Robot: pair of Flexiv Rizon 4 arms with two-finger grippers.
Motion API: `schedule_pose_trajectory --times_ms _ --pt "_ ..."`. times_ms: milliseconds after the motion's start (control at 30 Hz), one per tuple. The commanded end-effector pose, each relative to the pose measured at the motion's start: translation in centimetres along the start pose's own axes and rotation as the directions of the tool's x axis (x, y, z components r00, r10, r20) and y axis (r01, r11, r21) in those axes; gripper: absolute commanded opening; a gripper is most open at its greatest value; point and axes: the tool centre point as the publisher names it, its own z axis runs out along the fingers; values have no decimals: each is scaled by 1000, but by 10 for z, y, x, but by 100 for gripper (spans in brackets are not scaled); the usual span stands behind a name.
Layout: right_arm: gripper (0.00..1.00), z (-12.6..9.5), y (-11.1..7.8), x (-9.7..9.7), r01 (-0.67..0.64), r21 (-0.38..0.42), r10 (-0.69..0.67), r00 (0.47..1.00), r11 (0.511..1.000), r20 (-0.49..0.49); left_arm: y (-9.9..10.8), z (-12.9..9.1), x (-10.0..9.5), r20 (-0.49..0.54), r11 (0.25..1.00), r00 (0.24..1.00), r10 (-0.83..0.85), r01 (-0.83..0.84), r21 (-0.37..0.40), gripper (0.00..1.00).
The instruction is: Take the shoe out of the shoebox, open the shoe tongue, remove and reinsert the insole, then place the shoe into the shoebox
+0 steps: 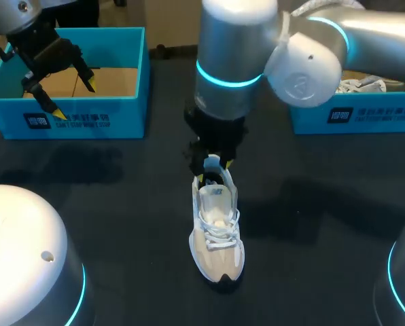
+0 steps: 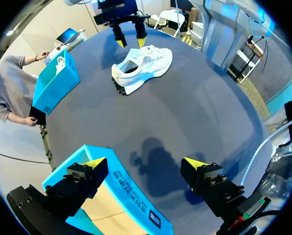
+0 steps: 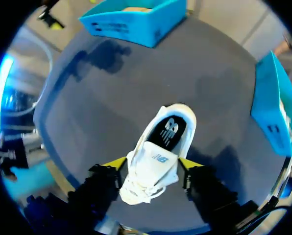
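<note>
A white shoe point(image 1: 217, 234) stands upright on the dark table, toe toward me. Its tongue point(image 3: 153, 159) is raised, and the dark insole point(image 3: 169, 131) lies inside at the heel. My right gripper point(image 1: 214, 171) hangs over the shoe's heel end, coming in from the right. It is open, with one yellow tip on each side of the upper point(image 3: 152, 164) and nothing gripped. My left gripper point(image 1: 74, 98) is wide open above the blue shoebox point(image 1: 73, 115) at the back left, holding nothing. From the left wrist view the shoe point(image 2: 142, 66) lies far ahead, under the right gripper point(image 2: 130, 43).
A second blue box point(image 1: 352, 115) at the back right holds another light shoe. The left shoebox's front wall point(image 2: 131, 196) lies just under my left fingers. Bare table surrounds the shoe.
</note>
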Motion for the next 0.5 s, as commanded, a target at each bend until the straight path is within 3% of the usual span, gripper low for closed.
schedule_pose_trajectory --times_ms 33,167,367,500 --pt "100 -5 6 -10 445 -9 -444 893 895 -72 0 0 0 -2 1000 1000 1 -1 -2 100" --pt "100 -2 17 -17 549 13 -546 833 835 -89 0 0 0 -2 1000 1000 1 -1 -2 100" --pt "100 6 27 -18 750 0 -745 657 662 -117 0 0 0 -2 1000 1000 1 -1 -2 100" --pt "100 7 28 -23 748 -11 -743 656 663 -133 0 0 0 -2 1000 1000 1 -1 -2 100"
